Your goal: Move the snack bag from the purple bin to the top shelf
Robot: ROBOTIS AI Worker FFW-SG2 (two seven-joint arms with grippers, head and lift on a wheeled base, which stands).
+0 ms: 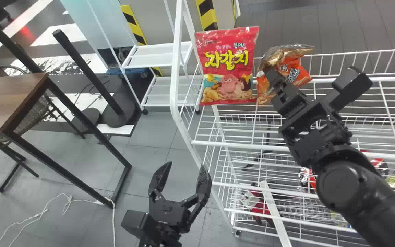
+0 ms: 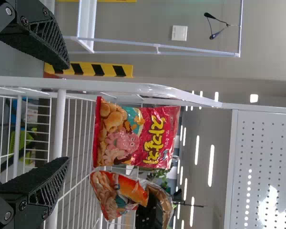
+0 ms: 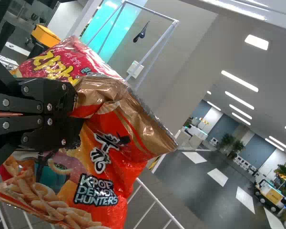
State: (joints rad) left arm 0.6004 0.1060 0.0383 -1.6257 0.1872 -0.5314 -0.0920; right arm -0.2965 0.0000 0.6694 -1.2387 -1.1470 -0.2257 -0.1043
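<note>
Placing step in hand, likely near release: right hand [image 1: 270, 72] pinches orange snack bag [image 3: 112, 152] by upper part, at head view's 2 o'clock, at top shelf [image 1: 238, 145]; red bag [image 1: 227, 68] stands just beside, at its 9 o'clock; cannot tell if base bears weight. Left hand [image 1: 185, 165] waits spread at 6 o'clock. Next move: seat base, ease grip, back off towards 5 o'clock
</note>
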